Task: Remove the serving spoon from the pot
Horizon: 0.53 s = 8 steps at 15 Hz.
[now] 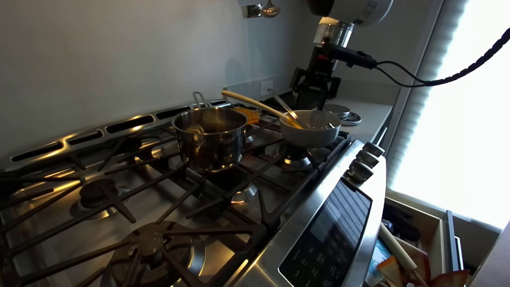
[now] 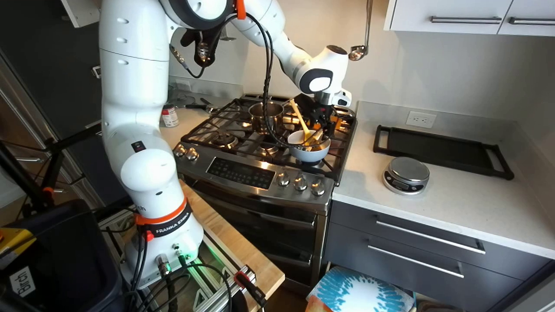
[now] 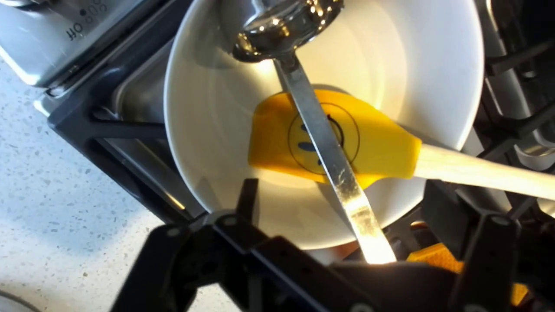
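Left: at eight o'clock in an exterior view, a dark container [image 2: 65, 260], with the white robot arm [image 2: 134, 82] rising beside it. Toward ten o'clock, a red-and-white can [image 2: 170, 117] stands on a pale surface [image 2: 193, 123]. Centre: the steel stove [image 2: 282, 193] carries a shiny saucepan [image 1: 211, 147] and, at four o'clock from it, the white, bowl-shaped pot [image 2: 310, 157]. The spatula [image 3: 390, 149] rests in this pot; in the wrist view its yellow head, marked with a face, lies inside and its wooden handle crosses the rim between three and four o'clock. A steel ladle [image 3: 325, 138] passes over that head, its handle crossing the rim between five and six o'clock. The jaws of the gripper [image 3: 342, 195] stand apart, to either side of the ladle's handle in that view. Right: at three o'clock from the stove, a pale speckled surface [image 2: 364, 190] bears a kitchen scale [image 2: 406, 175] and a black tray [image 2: 442, 149], the scale at eight o'clock from the tray. A wall socket [image 2: 420, 119] sits at eleven o'clock from the tray; white cupboards [image 2: 442, 8] hang at two o'clock in the exterior view.

Lettering: the container's label [image 2: 22, 281] appears to read "birch"; a black band [image 2: 172, 224] on the arm reads "FRANKA EMIKA"; the can's print is too small to read. The stove's front, at ten o'clock in the wrist view, is marked "Off".
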Each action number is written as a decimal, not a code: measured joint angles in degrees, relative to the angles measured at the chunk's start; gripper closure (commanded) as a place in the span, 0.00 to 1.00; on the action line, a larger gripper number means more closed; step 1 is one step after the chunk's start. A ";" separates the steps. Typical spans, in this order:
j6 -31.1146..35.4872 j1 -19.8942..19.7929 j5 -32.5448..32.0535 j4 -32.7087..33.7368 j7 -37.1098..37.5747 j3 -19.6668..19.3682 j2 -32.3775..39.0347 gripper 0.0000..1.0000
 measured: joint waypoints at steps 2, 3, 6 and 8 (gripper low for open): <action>-0.03 -0.01 0.05 -0.53 -0.41 0.41 -0.18 0.00; -0.12 -0.01 0.05 -0.79 -0.64 0.55 -0.14 0.00; -0.39 -0.06 -0.70 -1.54 -1.19 0.59 0.53 0.00; -0.39 -0.24 -0.77 -1.88 -1.73 0.55 0.95 0.00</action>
